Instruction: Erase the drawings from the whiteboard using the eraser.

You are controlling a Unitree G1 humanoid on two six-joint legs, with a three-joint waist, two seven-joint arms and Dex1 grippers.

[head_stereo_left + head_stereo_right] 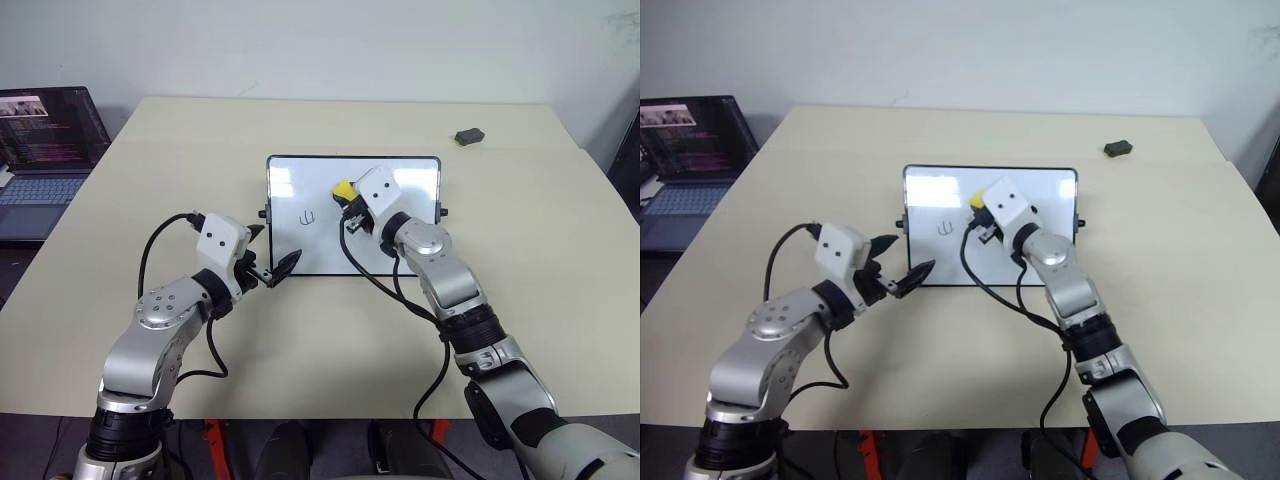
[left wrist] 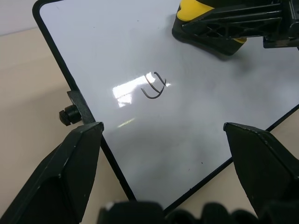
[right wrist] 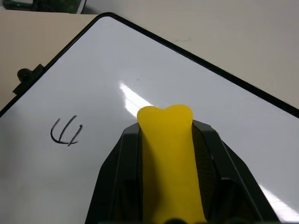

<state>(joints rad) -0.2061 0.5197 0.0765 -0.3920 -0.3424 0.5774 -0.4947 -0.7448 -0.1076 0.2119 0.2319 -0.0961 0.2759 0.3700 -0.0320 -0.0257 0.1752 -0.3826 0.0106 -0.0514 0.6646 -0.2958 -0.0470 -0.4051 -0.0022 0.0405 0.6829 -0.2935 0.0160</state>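
The whiteboard [image 1: 300,185] lies in the middle of the table. One small black drawing [image 1: 308,216] sits on its left half, also plain in the wrist views [image 2: 154,86] [image 3: 66,132]. My right gripper [image 1: 345,195] is shut on the yellow eraser [image 1: 343,189], which rests over the board's upper middle, to the right of the drawing and apart from it. In the right wrist view the eraser [image 3: 168,163] shows squeezed between the black fingers. My left gripper [image 1: 272,250] stands open at the board's near left corner, its fingers [image 2: 70,172] spread wide with nothing between them.
An open laptop [image 1: 45,150] stands off the table's far left. A small dark grey object [image 1: 469,135] lies at the back right of the beige table [image 1: 560,250]. Black cables hang from both wrists.
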